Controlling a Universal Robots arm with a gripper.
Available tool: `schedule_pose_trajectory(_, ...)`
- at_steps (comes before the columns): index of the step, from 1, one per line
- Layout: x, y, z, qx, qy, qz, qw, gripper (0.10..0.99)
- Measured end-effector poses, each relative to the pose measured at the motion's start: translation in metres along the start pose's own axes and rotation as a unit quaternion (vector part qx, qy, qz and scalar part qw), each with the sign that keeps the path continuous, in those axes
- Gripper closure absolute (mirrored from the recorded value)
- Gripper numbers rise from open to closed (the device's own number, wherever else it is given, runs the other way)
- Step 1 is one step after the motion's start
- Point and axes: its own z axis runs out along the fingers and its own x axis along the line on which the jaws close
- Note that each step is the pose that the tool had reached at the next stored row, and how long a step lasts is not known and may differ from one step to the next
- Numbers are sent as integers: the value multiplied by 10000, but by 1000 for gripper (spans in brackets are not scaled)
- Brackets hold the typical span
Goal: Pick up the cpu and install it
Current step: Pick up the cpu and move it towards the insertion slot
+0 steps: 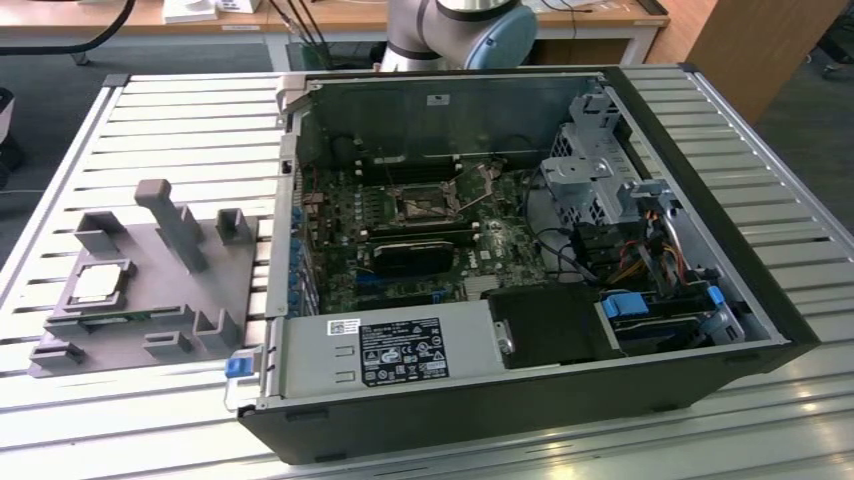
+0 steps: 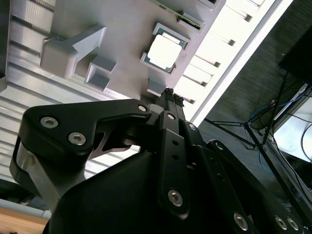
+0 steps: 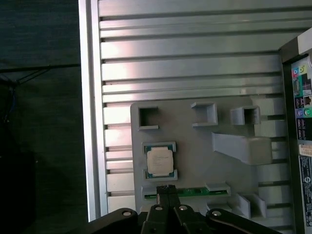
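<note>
The cpu lies flat in a recess of the grey plastic tray, at the exterior view's left. Its silvery top shows in both wrist views. My gripper hangs well above the tray, close to the cpu's edge, and its fingers are pressed together, shut on nothing. The black socket with its metal frame sits on the motherboard inside the open computer case.
Upright posts rise from the tray beside the cpu. A green memory stick lies in a slot of the tray. The slatted metal table ends in an edge close to the tray. Cables and drive cages crowd the case's right side.
</note>
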Motion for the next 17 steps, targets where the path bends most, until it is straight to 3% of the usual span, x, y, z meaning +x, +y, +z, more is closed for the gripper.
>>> schedule_pose_trajectory(17,0,-2,52,-1,0,0,10000,980)
